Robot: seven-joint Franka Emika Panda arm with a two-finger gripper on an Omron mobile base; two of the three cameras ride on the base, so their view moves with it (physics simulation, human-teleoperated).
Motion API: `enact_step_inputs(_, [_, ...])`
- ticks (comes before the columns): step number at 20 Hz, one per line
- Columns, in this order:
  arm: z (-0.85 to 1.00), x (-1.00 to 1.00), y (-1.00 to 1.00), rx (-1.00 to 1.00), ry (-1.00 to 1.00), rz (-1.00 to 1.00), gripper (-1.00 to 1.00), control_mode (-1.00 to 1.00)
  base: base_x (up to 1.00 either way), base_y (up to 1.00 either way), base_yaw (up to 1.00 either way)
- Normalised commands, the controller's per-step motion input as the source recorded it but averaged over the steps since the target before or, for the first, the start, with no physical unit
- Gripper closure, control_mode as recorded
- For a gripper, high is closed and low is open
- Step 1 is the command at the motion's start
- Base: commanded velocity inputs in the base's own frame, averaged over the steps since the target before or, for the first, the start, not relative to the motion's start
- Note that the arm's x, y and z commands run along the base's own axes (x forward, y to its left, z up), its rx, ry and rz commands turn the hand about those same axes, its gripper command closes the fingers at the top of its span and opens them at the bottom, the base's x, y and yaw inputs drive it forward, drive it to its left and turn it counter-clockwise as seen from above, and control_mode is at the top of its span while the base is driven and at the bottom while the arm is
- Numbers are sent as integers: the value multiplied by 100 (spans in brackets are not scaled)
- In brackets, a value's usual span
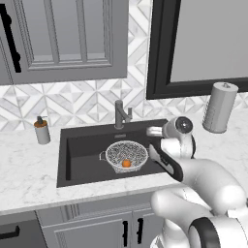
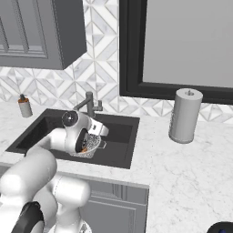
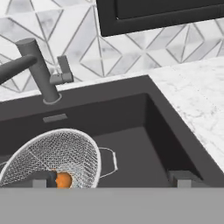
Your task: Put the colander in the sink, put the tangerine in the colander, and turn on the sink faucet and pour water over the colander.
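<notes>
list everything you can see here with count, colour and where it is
sink: 1, matte black, set into the white marble counter
colander: 1, silvery mesh, inside the sink
tangerine: 1, orange, in the colander
faucet: 1, dark grey, behind the sink
soap dispenser: 1, grey with brown top, on the counter left of the sink
paper towel roll: 1, grey-white, upright on the counter right of the sink
counter: 1, white marble, around the sink
cabinets: grey, above and below the counter
window frame: 1, black, on the wall
fingers: 2, dark, apart, above the sink

Base views flank arm, sharing sink (image 1: 87, 140); hand view close, facing faucet (image 3: 41, 70).
</notes>
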Motion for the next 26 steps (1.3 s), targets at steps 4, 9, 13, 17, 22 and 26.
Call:
enact_step_inputs(4, [8,0,-8,0,-37,0,-100,-100,0,0,0])
enact_step_inputs(9, [1,8,-14,5,-29,0,-100,-100,0,0,0])
enact_step_inputs(13, [0,15,-29,11,-12,0,-100,-100,0,0,0])
enact_step_inputs(17, [0,23,-21,9,-2,0,-100,-100,0,0,0])
enact_step_inputs(22, [0,23,-8,4,0,0,-100,-100,0,0,0])
enact_step_inputs(26, [0,9,1,0,0,0,-100,-100,0,0,0])
